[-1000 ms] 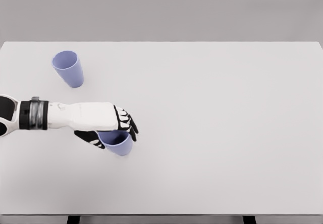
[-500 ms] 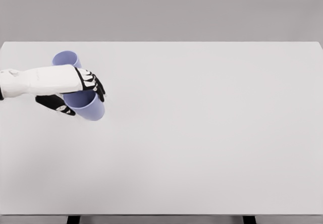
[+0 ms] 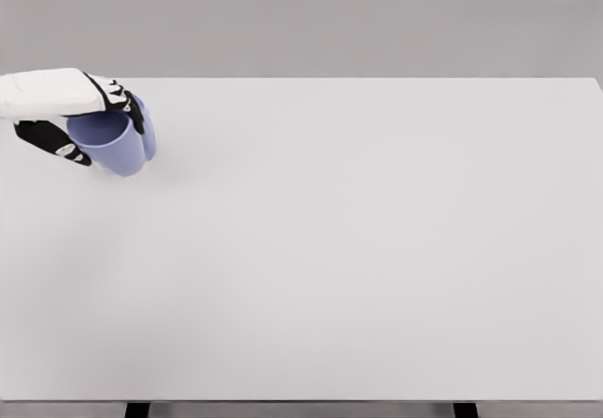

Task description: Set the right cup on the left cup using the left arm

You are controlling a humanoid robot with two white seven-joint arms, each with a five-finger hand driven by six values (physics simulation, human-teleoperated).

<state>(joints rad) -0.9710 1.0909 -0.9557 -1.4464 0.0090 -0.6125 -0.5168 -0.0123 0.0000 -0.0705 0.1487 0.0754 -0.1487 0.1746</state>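
Note:
My left hand point(image 3: 89, 117) comes in from the left edge at the far left of the table, its fingers curled around a lavender cup point(image 3: 104, 142). That held cup hangs in front of and slightly left of a second lavender cup point(image 3: 147, 140), of which only a sliver of the right wall shows behind it. The held cup's open mouth faces up toward me, tilted a little. Whether the two cups touch cannot be told. The right arm does not show.
The white table point(image 3: 377, 249) fills the view, with its near edge at the bottom and its far edge at the grey wall.
The left hand has carried the cup up and to the left, from the near-left of the table to the far-left cup, now mostly hidden behind it.

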